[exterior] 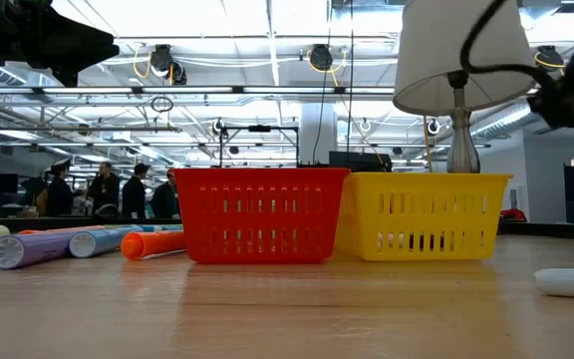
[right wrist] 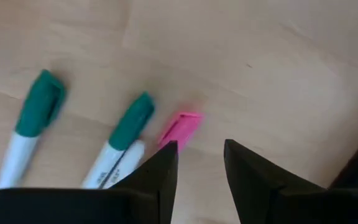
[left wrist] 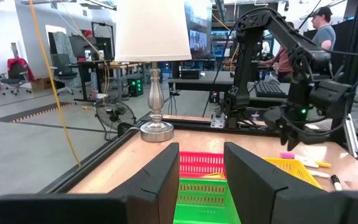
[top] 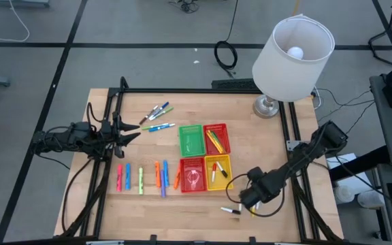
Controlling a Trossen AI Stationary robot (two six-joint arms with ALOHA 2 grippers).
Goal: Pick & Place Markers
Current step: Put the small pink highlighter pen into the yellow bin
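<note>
Seen from above, the right gripper (top: 245, 201) hung low over the table's 5 o'clock area, beside loose markers (top: 231, 210). Its wrist camera showed its fingers (right wrist: 160, 168) parted, empty, with a pink marker (right wrist: 180, 129) lying just ahead of one fingertip and two green-capped markers (right wrist: 126, 127) beside that. The left gripper (top: 133, 131) waited at 9 o'clock, jaws apart, holding nothing. More markers (top: 141, 178) lay in a row at 7 o'clock, left of the red basket (top: 192, 175).

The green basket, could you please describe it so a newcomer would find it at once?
Start at the white lamp on the table's far side. Beside its base sits a block of four baskets; the green basket is the far corner away from the lamp, the only green one.
</note>
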